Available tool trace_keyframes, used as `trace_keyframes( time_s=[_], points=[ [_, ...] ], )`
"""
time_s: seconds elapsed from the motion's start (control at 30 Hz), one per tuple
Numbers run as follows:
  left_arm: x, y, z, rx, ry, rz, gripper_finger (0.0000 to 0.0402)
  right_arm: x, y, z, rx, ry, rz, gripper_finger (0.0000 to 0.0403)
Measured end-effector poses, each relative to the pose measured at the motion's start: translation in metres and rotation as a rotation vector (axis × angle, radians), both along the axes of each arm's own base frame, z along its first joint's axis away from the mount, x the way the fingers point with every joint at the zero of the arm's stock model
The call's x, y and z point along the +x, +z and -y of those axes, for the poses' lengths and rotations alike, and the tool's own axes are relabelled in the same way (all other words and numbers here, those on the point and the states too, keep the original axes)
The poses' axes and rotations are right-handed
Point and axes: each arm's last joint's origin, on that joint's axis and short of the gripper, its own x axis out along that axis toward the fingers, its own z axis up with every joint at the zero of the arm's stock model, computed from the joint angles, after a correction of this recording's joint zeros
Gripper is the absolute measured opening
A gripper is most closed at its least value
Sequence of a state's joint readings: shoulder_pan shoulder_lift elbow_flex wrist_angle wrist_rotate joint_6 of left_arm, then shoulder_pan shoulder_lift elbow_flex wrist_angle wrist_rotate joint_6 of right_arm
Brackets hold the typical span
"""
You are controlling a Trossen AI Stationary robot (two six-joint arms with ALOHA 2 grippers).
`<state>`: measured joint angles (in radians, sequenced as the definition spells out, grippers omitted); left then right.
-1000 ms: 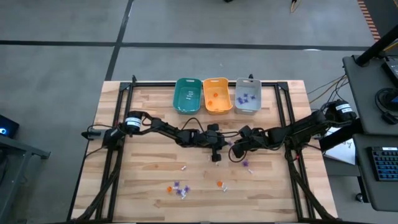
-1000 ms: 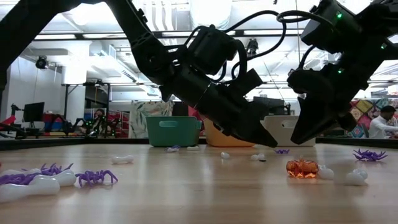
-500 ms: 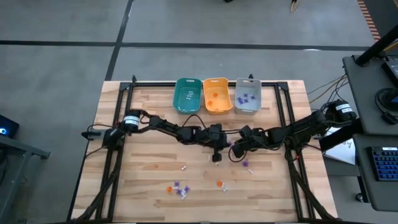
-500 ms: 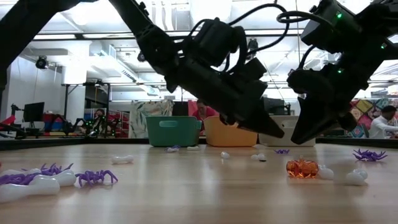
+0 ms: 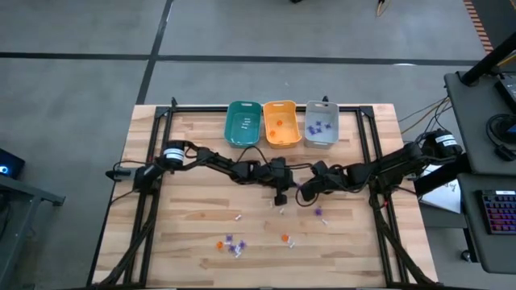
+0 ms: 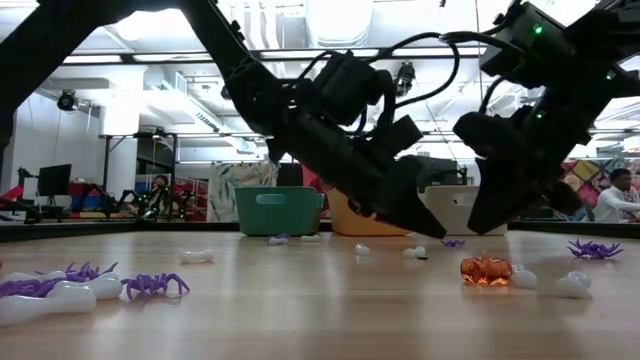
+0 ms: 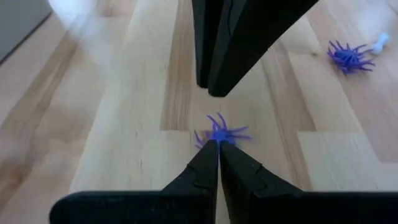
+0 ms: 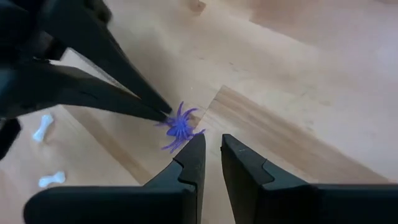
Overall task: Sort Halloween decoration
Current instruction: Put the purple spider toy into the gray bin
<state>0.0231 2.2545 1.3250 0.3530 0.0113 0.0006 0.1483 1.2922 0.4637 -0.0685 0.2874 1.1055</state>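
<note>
The purple spider (image 7: 219, 134) lies flat on the tabletop (image 5: 185, 234) near its middle, between the two arms. It looks like a very light moulded trinket with thin, springy legs that would flick away if nudged, so the safer hold is probably across its small body rather than a leg. The left end effector (image 7: 217, 152) has its fingers pressed together, their tips touching the spider's near edge; whether it has a leg pinched I cannot tell. The right end effector (image 8: 210, 149) hovers just beside the spider with its fingers a narrow gap apart, holding nothing. At the far edge stand three bins: the teal bin (image 5: 243, 123) holds a few white pieces, the orange bin (image 5: 280, 123) some orange ones, and the grey bin (image 5: 321, 125) several purple spiders. More orange, purple and white trinkets lie scattered toward the near edge.
</note>
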Motion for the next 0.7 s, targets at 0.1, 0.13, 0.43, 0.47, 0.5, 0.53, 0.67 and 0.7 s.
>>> trace_keyframes(
  time_s=[0.1, 0.13, 0.43, 0.47, 0.5, 0.53, 0.67, 0.7],
  points=[
    [0.0018, -0.0032, -0.0002, 0.0, -0.001, -0.005, 0.0, 0.0013, 0.0011, 0.001, -0.034, 0.04, -0.002, 0.0045],
    [0.003, -0.0036, -0.0002, 0.0, -0.001, -0.003, 0.0, 0.0018, 0.0016, 0.0009, -0.038, 0.047, 0.0, 0.0045],
    [0.0054, -0.0062, -0.0008, -0.002, 0.002, -0.012, 0.0, 0.0017, 0.0015, 0.0006, 0.0, 0.013, 0.007, 0.0045],
    [0.0054, -0.0063, -0.0008, -0.003, 0.002, -0.012, 0.0, 0.0017, 0.0014, 0.0004, 0.019, 0.003, 0.009, 0.0046],
    [0.0053, -0.0063, -0.0008, -0.003, 0.003, -0.013, 0.0, 0.0017, 0.0013, 0.0001, 0.034, 0.001, 0.01, 0.0047],
    [0.0053, -0.0063, -0.0008, -0.004, 0.003, -0.013, 0.0, 0.0017, 0.0013, 0.0, 0.041, -0.001, 0.011, 0.0047],
    [0.0053, -0.0064, -0.0008, -0.006, 0.004, -0.014, 0.0, 0.0018, 0.0013, -0.0006, 0.056, 0.006, 0.011, 0.0048],
    [0.0053, -0.0065, -0.0008, -0.006, 0.004, -0.014, 0.0, 0.0023, 0.0016, -0.0007, 0.057, 0.006, 0.017, 0.0048]
  ],
)
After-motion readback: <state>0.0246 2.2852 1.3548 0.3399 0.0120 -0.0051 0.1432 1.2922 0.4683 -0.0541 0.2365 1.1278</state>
